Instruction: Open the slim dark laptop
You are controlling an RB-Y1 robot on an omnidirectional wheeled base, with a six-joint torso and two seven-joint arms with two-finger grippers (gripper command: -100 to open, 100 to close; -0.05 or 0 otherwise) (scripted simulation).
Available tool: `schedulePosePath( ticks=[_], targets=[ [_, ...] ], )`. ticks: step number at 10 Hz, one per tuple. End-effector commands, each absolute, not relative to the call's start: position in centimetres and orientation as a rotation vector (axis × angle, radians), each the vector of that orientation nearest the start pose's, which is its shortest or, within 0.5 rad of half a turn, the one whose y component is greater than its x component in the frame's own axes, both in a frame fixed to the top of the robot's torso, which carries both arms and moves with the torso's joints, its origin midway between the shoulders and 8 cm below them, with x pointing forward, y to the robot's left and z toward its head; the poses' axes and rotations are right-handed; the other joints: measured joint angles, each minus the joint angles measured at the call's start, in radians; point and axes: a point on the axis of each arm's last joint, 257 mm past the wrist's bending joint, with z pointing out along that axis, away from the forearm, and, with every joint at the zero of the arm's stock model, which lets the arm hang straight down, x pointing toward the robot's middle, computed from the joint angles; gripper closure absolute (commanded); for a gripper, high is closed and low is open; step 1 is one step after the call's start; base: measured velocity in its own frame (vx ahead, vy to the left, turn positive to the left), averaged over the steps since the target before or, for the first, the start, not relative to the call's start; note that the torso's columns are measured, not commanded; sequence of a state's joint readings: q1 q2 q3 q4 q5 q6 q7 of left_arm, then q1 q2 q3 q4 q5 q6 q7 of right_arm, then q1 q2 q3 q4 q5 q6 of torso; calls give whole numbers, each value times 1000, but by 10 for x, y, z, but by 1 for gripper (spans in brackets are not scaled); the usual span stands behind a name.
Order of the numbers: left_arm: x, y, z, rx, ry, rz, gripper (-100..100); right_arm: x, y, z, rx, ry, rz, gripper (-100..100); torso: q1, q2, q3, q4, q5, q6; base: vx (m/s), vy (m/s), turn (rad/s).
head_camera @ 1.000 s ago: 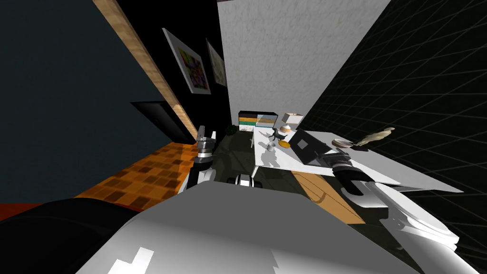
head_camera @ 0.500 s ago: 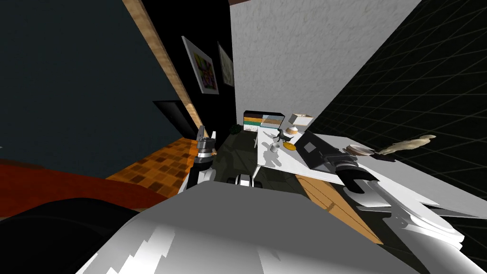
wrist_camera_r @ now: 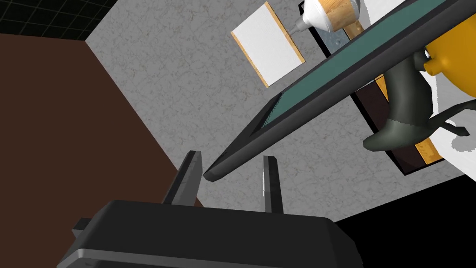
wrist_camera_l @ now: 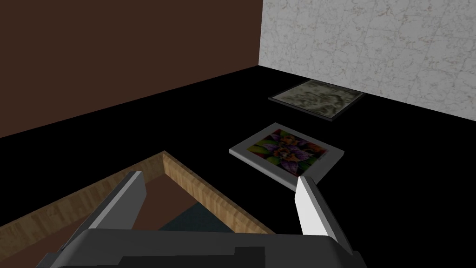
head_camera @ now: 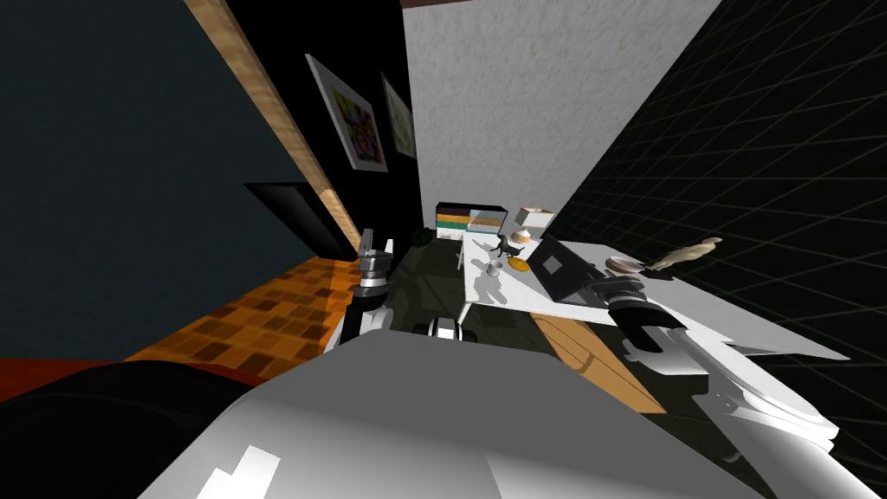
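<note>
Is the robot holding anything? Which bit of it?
Yes: the right gripper pinches the dark laptop by a corner of its raised lid. The left gripper holds nothing.

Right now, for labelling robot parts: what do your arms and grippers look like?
The left arm and right arm are white with dark joints. The left gripper and right gripper are each a dark box with two thin, light grey blade fingers.

In my right wrist view the lid of the laptop (wrist_camera_r: 325, 79) runs off the edge, the yellow thing (wrist_camera_r: 453, 60) beside it is cut off too, and from the head the items (head_camera: 502, 251) on the bench (head_camera: 502, 294) are too small to name.
</note>
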State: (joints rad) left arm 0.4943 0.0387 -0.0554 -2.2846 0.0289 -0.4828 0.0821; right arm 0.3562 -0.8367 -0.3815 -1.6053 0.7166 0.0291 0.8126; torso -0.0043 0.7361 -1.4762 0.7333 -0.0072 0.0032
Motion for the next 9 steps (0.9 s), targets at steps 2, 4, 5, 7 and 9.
schedulePosePath(
  ticks=[2,4,5,7,9],
  targets=[
    [349,260,24,-695,613,-1454,0,417,-641,-122,-351,1652,-882,100,-5,1,0,3,2,-5,-17,-36,63],
    [349,260,24,-695,613,-1454,0,417,-650,-125,-297,1682,-823,100,-6,-2,-1,2,2,-3,-40,-89,102],
    [349,260,24,-695,613,-1454,0,417,-650,-125,-288,1683,-815,100,-6,-3,-2,2,1,-2,-15,-66,31],
    [349,260,24,-695,613,-1454,0,417,-660,-126,-228,1712,-757,100,-2,-3,-2,0,0,-2,-13,-55,52],
    [349,260,24,-695,613,-1454,0,416,-665,-127,-190,1725,-724,100,-4,-2,-1,0,-1,-3,-31,-69,63]
  ],
)
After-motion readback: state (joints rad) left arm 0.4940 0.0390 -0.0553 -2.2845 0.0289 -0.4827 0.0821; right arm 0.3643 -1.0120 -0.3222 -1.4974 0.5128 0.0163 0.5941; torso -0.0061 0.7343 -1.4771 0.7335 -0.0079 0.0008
